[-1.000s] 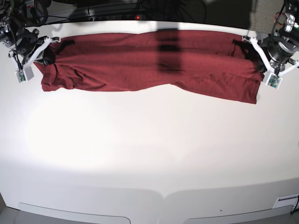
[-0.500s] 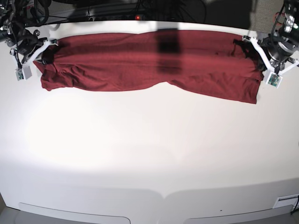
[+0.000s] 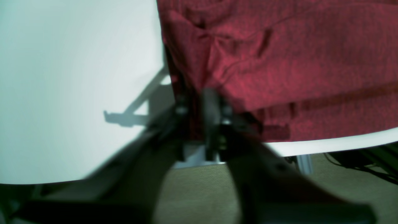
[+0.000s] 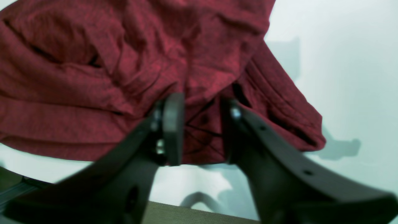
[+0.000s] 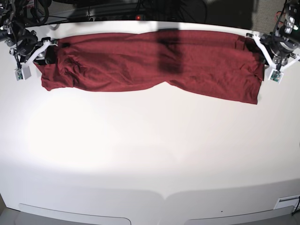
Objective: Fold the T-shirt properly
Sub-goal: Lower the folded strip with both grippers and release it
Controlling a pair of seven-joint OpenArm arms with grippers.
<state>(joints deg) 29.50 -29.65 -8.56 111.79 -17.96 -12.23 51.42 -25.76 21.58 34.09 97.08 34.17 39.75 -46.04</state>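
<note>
The maroon T-shirt [image 5: 154, 61] lies spread in a long band along the far edge of the white table [image 5: 150, 154]. My right gripper [image 5: 49, 52] is at the shirt's end on the base view's left. In the right wrist view, that right gripper [image 4: 202, 124] is open, its jaws well apart over bunched fabric [image 4: 124, 62]. At the other end sits my left gripper [image 5: 258, 47]. The left wrist view is blurred, and there the left gripper [image 3: 197, 115] has its jaws slightly apart with a fold of the shirt [image 3: 279, 62] in the narrow gap.
The table's far edge runs just behind the shirt, with dark cables [image 5: 93, 14] and floor [image 3: 192, 193] beyond it. A small white label [image 5: 286, 202] sits at the front right corner. The broad white tabletop stretches toward the front.
Both grippers' jaws have parted at the shirt's ends. The arm on the base view's right has pulled back toward the far edge, and that end of the shirt lies flatter.
</note>
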